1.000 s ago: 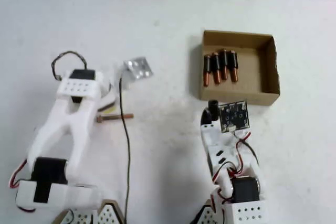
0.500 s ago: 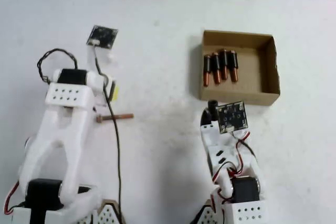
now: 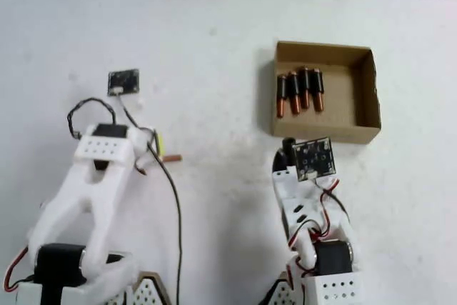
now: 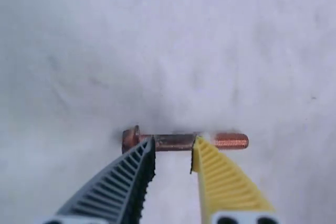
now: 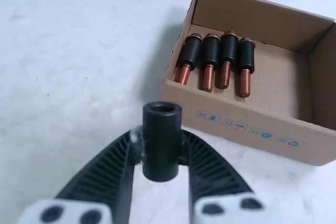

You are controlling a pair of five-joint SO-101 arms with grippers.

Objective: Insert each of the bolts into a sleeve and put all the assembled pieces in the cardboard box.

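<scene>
- Copper bolt [image 4: 173,141] lies flat on the white tabletop [image 4: 157,35]. The left end effector [image 4: 172,157] is a little open, with the fingertips spaced along the shaft.
- Right end effector [image 5: 160,153] clamps a black sleeve [image 5: 161,129] upright, near the cardboard box [image 5: 247,129].
- Four assembled pieces [image 5: 212,51] lie side by side inside the box.

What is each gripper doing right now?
Left gripper: open, tips at the copper-coloured metal bolt.
Right gripper: shut on the black cylindrical sleeve.
</scene>
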